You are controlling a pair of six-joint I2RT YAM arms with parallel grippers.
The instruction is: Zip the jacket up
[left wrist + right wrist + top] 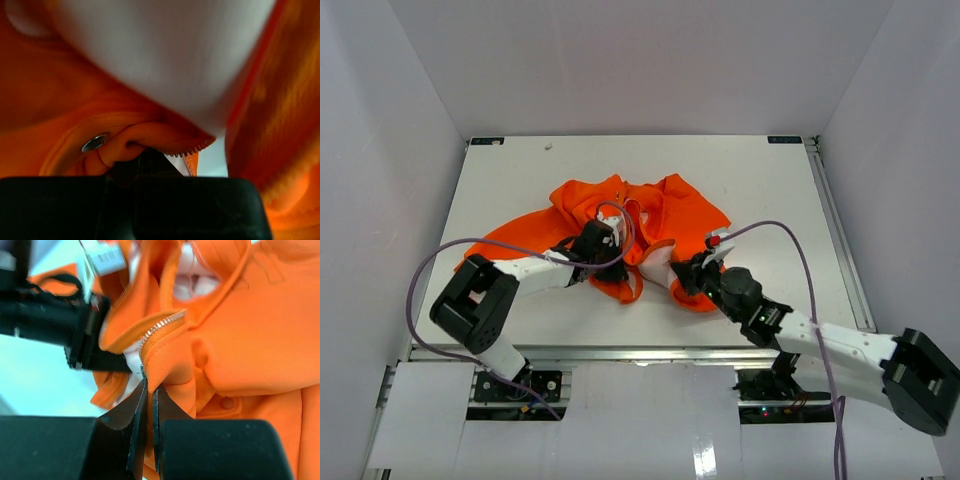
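From above, a bright orange soft-fabric jacket (pixel 660 210) lies crumpled at the middle of the white table (pixel 520 170), pale lining showing at its near hem, where the left gripper (pixel 607 252) and right gripper (pixel 682 272) meet it from either side. Only the left wrist camera shows a round metal snap (pixel 95 143) beside the fabric fold its closed jaws pinch. The right wrist camera reveals unjoined silver zipper teeth (pixel 160 327), with its fingers (pixel 135 415) pressed together on the orange edge below.
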